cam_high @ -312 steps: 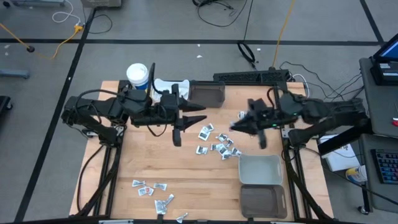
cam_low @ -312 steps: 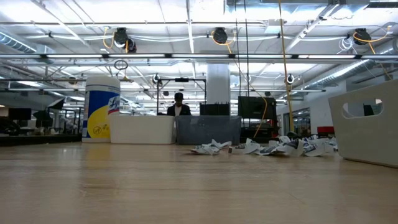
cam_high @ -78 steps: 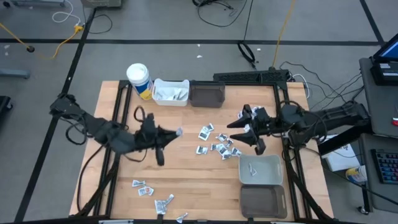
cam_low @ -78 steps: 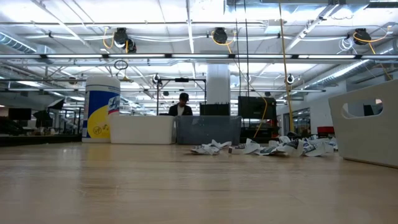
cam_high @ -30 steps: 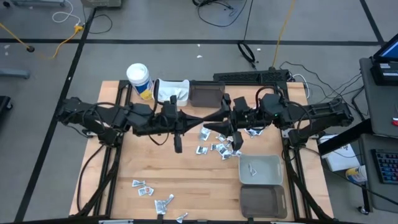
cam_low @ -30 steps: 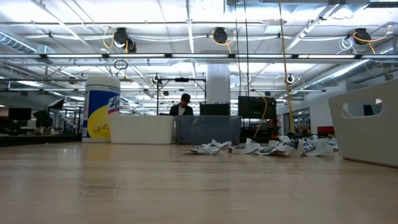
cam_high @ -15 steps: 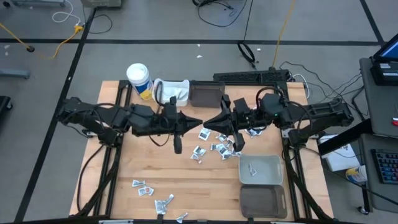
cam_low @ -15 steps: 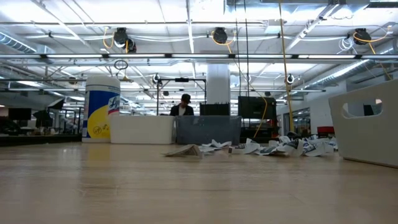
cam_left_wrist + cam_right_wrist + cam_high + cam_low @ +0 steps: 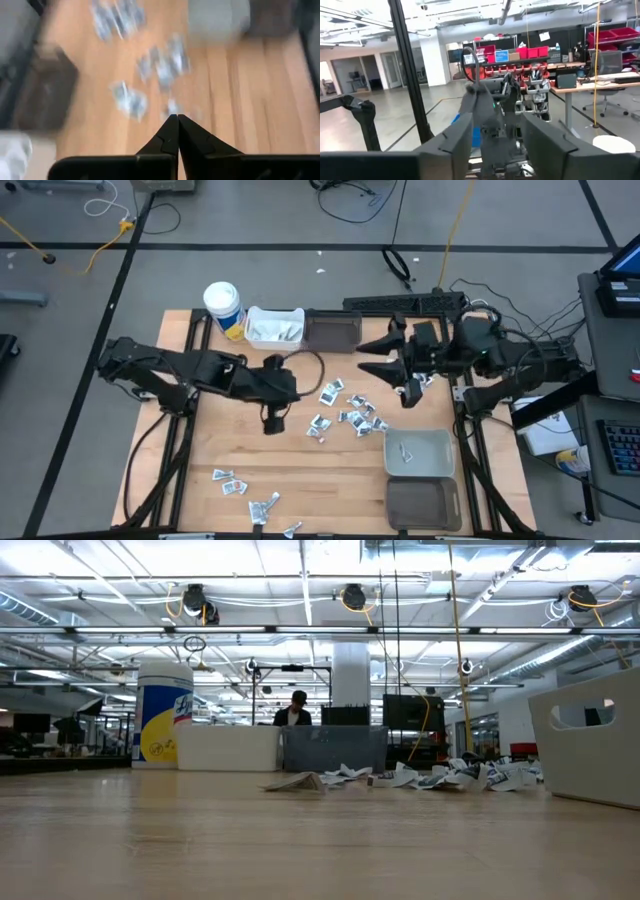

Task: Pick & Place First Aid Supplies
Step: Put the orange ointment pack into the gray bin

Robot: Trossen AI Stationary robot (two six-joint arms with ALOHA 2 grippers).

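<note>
The first aid packets lie scattered on the wooden table at its centre, a second group lies near the front edge, more fill the white bin at the back, and one rests in the grey bin. The left gripper hangs above the table just beside the central cluster, fingers pressed together and empty. The right gripper is raised beside the dark bin, jaws spread, holding nothing.
</note>
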